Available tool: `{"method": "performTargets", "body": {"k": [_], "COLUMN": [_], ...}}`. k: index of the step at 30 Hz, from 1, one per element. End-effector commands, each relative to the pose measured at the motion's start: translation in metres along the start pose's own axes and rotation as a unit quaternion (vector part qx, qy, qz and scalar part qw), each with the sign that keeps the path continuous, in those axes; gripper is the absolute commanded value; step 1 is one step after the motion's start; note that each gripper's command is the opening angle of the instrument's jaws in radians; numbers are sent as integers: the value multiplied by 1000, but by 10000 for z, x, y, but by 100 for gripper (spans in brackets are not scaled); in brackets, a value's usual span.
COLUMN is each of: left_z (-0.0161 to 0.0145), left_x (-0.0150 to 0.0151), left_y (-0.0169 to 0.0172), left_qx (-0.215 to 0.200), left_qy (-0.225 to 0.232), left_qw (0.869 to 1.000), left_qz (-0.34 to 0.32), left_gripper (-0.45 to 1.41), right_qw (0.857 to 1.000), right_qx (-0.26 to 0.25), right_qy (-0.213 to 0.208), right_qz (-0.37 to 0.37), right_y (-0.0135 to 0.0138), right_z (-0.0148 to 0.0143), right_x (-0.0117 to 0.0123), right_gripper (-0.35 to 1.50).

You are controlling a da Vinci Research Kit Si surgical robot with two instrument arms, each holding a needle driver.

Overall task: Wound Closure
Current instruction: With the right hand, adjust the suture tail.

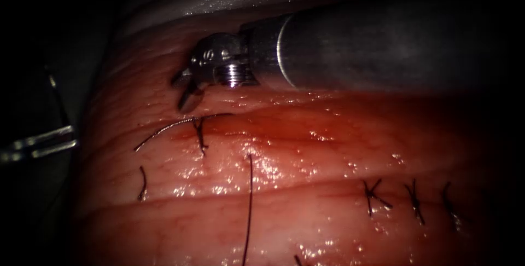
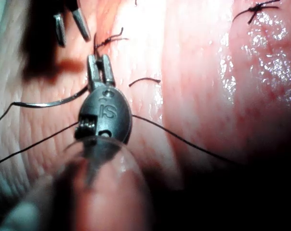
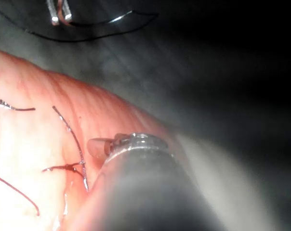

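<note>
Steel-grey and thick, the right arm's needle driver (image 1: 185,97) reaches in from the right of the endoscope view. Its small jaws point down at the pink, glistening pork-belly tissue (image 1: 164,227) just above the left end of the cut. They stand slightly parted with nothing between them.

The thin curved silver needle (image 1: 169,129) is held in the left needle driver's jaws. A loose piece of dark thread lies along the tissue surface just below the right driver's jaws, with one end out to the left and the other reaching the upper edge of the dark red cut (image 1: 284,137). Whether that end goes into the tissue cannot be told. In the left wrist view the needle (image 2: 44,103) shows as a pale arc beside a tool head.

A short dark knotted stitch (image 1: 199,134) crosses the loose thread's line at the cut's left end. A long dark thread (image 1: 250,206) runs from the middle of the tissue towards the lower edge of the endoscope view. A short cut end of thread (image 1: 143,184) lies well to its left. Three finished dark stitches (image 1: 374,195) sit in a row on the right. Shiny red fluid (image 1: 262,134) pools along the cut.

The left arm's needle driver (image 1: 41,144) sits in shadow at the far left, off the tissue's edge. Its two pale jaws hold the needle.
</note>
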Motion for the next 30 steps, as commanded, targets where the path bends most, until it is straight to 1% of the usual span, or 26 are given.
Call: {"method": "performTargets", "body": {"k": [1,3,6,7,8,11,14,16,17,18,20,22,24,27,29,30], "left_z": [6,6,5,5,4,4,4,4,4,4,4,4,4,4,4,4], "left_x": [-4,-4,-4,-3,-3,-3,-3,-3,-3,-3,-3,-3,-3,-3,-3,-3], "left_y": [2,2,2,2,2,1,1,1,1,1,1,1,1,1,1,1], "left_qx": [0,0,0,0,-2,-2,-3,-3,-3,-3,-3,-3,-3,-3,-3,-3], "left_qy": [0,0,0,0,2,2,3,3,3,3,3,3,3,3,3,3], "left_qw": [1000,1000,1000,1000,1000,1000,1000,1000,1000,1000,1000,1000,1000,1000,1000,1000], "left_qz": [0,0,0,-3,-3,-3,-3,-3,-3,-3,-3,-3,-3,-3,-3,-3], "left_gripper": [-45,-45,-45,-45,-45,-45,-45,-45,-45,-45,-45,-45,-45,-45,-45,-45], "right_qw": [1000,1000,1000,1000,999,999,999,999,998,998,998,998,998,998,998,998], "right_qx": [6,12,21,23,24,26,30,37,41,41,49,53,53,53,54,55], "right_qy": [-2,-8,-16,-17,-18,-19,-22,-19,-20,-23,-33,-35,-34,-33,-32,-32], "right_qz": [0,4,4,10,15,27,34,33,32,31,31,29,27,24,20,25], "right_y": [7,8,6,5,5,3,1,0,-1,-2,-3,-4,-4,-2,-1,-1], "right_z": [14,23,34,37,38,39,39,41,43,46,53,63,73,82,83,82], "right_x": [9,11,10,9,8,5,1,0,0,-1,-1,-1,-1,1,2,2], "right_gripper": [20,20,35,50,59,69,89,84,77,66,61,45,45,20,-10,-30]}}
